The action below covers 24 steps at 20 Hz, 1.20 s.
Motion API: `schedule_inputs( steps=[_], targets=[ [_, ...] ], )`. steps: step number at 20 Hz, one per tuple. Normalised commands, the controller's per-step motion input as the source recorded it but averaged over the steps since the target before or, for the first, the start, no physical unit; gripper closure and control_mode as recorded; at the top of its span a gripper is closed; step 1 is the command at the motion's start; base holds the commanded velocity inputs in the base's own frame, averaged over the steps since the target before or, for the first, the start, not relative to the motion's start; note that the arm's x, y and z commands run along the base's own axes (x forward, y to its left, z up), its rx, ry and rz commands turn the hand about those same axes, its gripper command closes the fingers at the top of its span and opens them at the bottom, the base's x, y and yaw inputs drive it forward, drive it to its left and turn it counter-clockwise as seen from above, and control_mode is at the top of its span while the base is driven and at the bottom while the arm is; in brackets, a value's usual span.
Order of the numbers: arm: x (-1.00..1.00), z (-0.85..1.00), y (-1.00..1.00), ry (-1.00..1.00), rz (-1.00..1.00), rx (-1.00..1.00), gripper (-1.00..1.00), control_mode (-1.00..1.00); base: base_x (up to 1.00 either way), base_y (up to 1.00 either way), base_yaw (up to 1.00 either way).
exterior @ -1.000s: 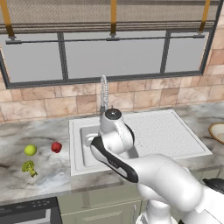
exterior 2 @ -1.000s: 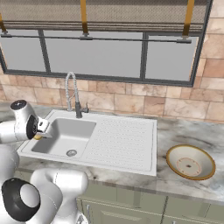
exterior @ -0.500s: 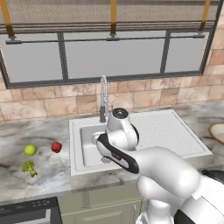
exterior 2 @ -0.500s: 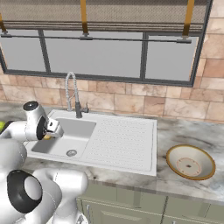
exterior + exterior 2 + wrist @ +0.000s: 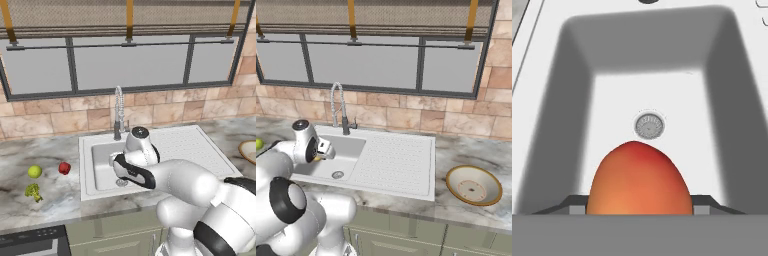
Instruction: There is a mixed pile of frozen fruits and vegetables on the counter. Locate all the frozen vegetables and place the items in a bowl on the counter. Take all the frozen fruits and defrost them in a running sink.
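Observation:
In the hand view an orange-yellow fruit with a red blush (image 5: 639, 180) sits between my gripper's (image 5: 639, 209) two fingers, which are shut on it. Below it lies the sink basin (image 5: 712, 105) with its round drain (image 5: 649, 125). The gripper (image 5: 324, 150) hangs over the left part of the sink (image 5: 401, 160), a bit of the fruit (image 5: 317, 158) showing beneath it. On the counter (image 5: 55, 202) left of the sink lie a yellow-green fruit (image 5: 34, 171), a small red piece (image 5: 64, 168) and a broccoli floret (image 5: 33, 191). The tan bowl (image 5: 474, 202) stands on the counter to the right.
A chrome spring-coil faucet (image 5: 118, 112) rises behind the basin, close to my hand. The ribbed drainboard (image 5: 393, 157) stretches right of the basin. A tiled wall and window run behind the counter. A dark appliance top (image 5: 30, 242) sits at the lower left.
My arm has swung to the right with the orange-red fruit, from the sink's left rim to over the basin. The pieces on the counter have not moved.

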Motion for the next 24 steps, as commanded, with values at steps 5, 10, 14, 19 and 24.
schedule_inputs(
  steps=[5,10,14,19,24],
  targets=[
    [0.14,-0.25,-0.07,0.00,0.00,0.00,1.00,-1.00,0.00,0.00,0.00],
    [0.14,-0.26,0.00,0.00,0.00,0.00,1.00,-1.00,0.00,0.00,0.00],
    [0.12,-0.26,0.00,0.00,0.00,0.00,1.00,-1.00,0.00,0.00,0.00],
    [0.11,-0.21,0.00,0.00,0.00,0.00,1.00,-1.00,0.00,0.00,0.00],
    [0.13,-0.23,0.00,0.00,0.00,0.00,1.00,-1.00,0.00,0.00,0.00]
  ],
)
